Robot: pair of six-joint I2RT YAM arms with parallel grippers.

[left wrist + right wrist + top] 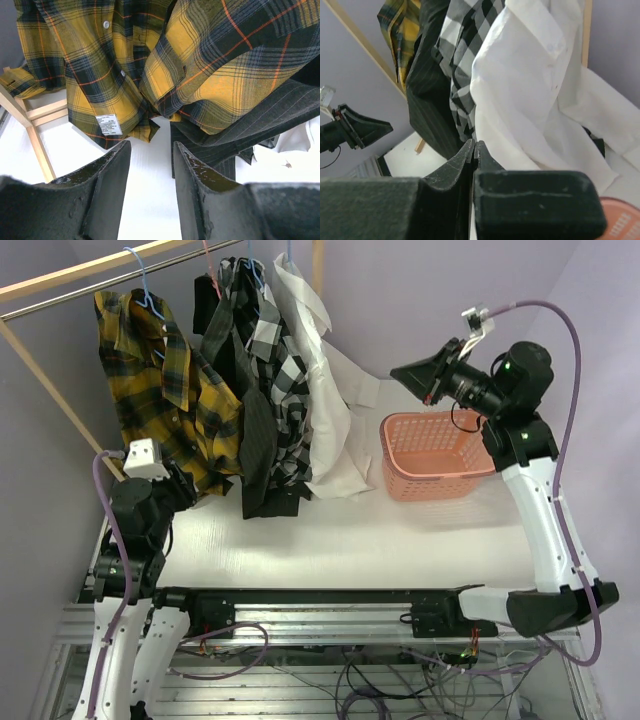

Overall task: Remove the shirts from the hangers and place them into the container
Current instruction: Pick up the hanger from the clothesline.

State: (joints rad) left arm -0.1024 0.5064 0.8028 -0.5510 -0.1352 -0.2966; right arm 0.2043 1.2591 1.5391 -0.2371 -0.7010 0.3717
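My left gripper [151, 152] stood half open and empty under the hem of the yellow plaid shirt [100, 75], right gripper [474, 150] was clenched on nothing, facing the white shirt [530, 90], both shirts hung from the rail [100, 285], pink basket [440, 482] sat near my right gripper.

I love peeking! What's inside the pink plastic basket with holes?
Nothing shows inside the salmon-pink lattice plastic basket: just its own bare floor and walls. The inner side of its near wall faces away, so it's hidden.
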